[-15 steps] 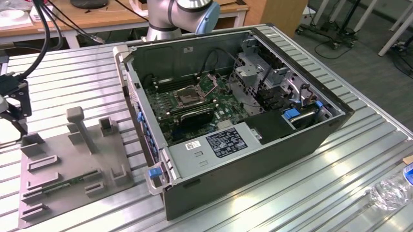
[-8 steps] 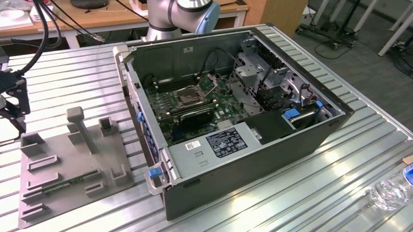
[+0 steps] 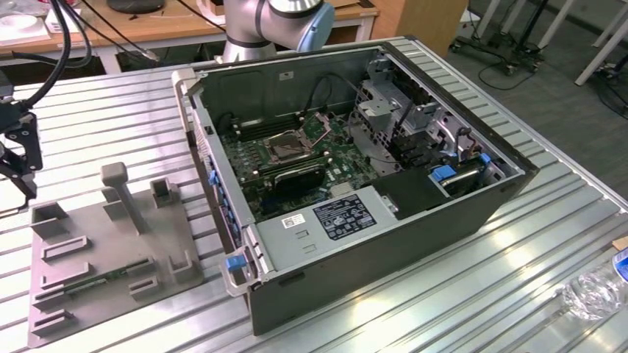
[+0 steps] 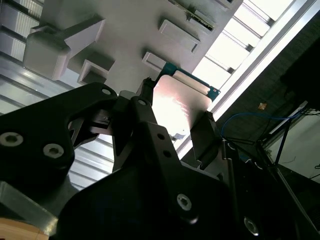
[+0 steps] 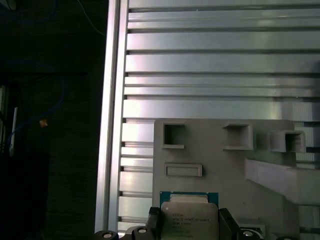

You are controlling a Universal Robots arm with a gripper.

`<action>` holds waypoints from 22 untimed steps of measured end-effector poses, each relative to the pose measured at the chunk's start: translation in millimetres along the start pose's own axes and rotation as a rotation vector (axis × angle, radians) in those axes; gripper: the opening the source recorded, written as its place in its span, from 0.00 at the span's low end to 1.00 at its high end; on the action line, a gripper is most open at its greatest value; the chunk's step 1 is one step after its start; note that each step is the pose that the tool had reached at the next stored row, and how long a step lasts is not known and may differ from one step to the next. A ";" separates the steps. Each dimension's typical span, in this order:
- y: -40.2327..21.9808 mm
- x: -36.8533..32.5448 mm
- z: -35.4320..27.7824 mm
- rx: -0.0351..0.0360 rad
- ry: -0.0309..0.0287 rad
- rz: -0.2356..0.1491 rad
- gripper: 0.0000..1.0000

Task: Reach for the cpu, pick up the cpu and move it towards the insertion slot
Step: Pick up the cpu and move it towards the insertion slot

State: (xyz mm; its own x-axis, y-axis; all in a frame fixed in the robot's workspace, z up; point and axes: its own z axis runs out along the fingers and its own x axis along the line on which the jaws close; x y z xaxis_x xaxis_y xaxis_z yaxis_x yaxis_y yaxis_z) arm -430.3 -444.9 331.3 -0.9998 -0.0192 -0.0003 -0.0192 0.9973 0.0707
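The cpu [image 5: 189,212] is a small square chip with a silvery top and a green rim. It sits between the two black fingers of my gripper [image 5: 189,224], which press on its opposite edges. In the second wrist view the cpu [image 4: 182,100] glints between those fingers [image 4: 145,97], over a corner of the grey fixture plate [image 4: 130,30]. It is lifted well clear of the plate. At the exterior view's far left, my gripper [image 3: 22,173] hangs above the plate's [image 3: 108,257] corner. The insertion slot [image 3: 290,149] lies inside the open computer case, well off to the exterior view's right.
The open computer case [image 3: 393,220] stands in the middle of the ribbed metal table [image 3: 490,294]. The fixture plate carries raised blocks, a tall post [image 3: 123,195] and a green memory stick [image 3: 93,279]. A clear water bottle [image 3: 593,290] lies at the exterior view's right edge.
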 end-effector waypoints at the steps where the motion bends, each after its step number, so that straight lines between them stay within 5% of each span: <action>1: 0.0 0.0 -0.2 0.0000 0.0000 0.000 0.54; 11: 0.1 0.0 -1.7 0.0003 0.0004 0.000 0.54; 22: 1.1 0.0 -15.8 0.0001 0.0001 0.000 0.54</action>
State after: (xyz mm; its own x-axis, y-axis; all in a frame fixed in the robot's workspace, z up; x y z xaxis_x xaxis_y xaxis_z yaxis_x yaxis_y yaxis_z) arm -430.3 -444.8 347.1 -0.9998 -0.0191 -0.0002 -0.0191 0.9973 0.0707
